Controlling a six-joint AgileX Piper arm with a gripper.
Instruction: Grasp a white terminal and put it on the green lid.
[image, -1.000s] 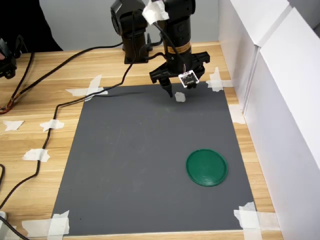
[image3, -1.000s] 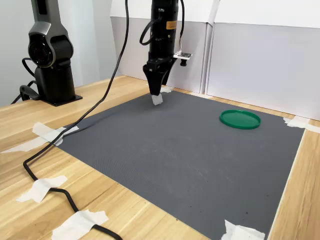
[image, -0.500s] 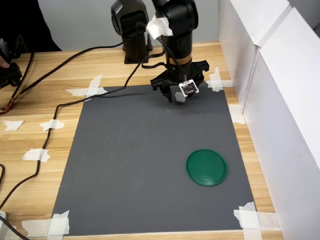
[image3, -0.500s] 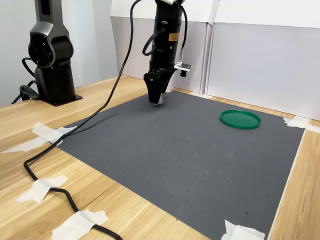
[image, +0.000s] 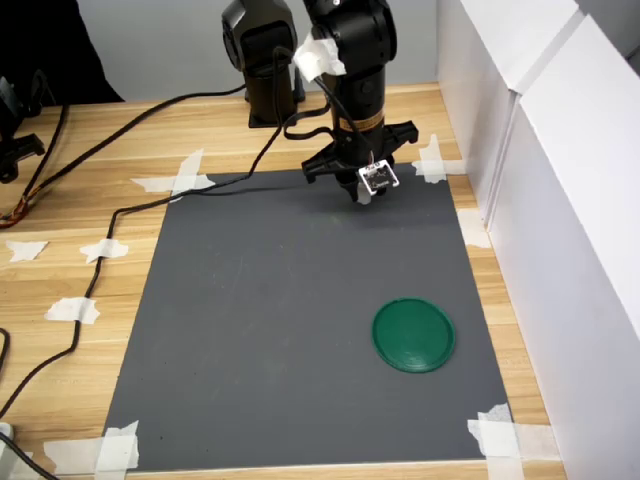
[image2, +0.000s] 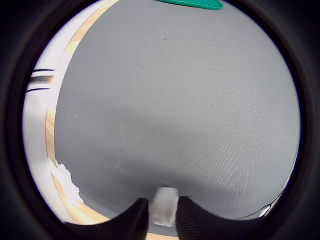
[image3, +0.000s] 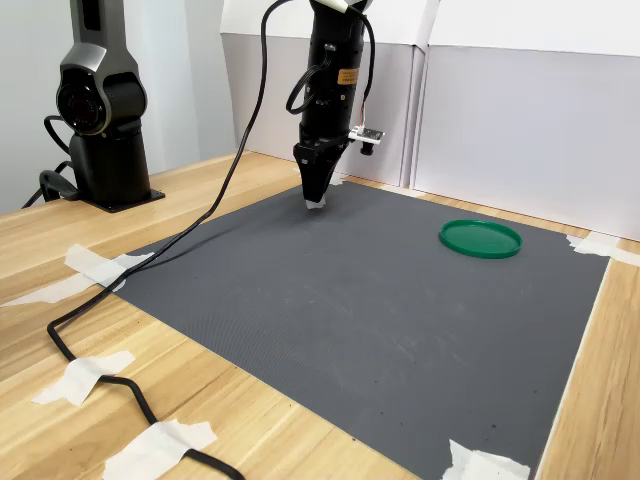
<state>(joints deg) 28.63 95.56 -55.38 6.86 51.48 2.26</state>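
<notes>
The white terminal (image2: 164, 206) sits on the grey mat (image: 270, 330) near its far edge, between my two fingertips. My gripper (image2: 164, 212) stands straight down over it, and the jaws are closing in on both sides of the small block. In both exterior views only a bit of the white terminal (image: 362, 197) (image3: 316, 204) peeks out under my gripper (image: 358, 191) (image3: 315, 197). The green lid (image: 413, 335) (image3: 480, 239) lies flat on the mat, well apart from the arm, toward the first exterior view's lower right. A sliver of the green lid (image2: 192, 3) shows in the wrist view.
A black cable (image: 120, 210) runs from the arm across the wooden table (image: 80, 150) on the first exterior view's left. Torn tape strips (image: 178, 178) hold the mat's corners. White panels (image: 540, 200) wall the first exterior view's right side. A black robot base (image3: 100, 110) stands nearby.
The gripper came down from above the mat onto the white terminal, and its jaws, spread wide before, are closing in on the block.
</notes>
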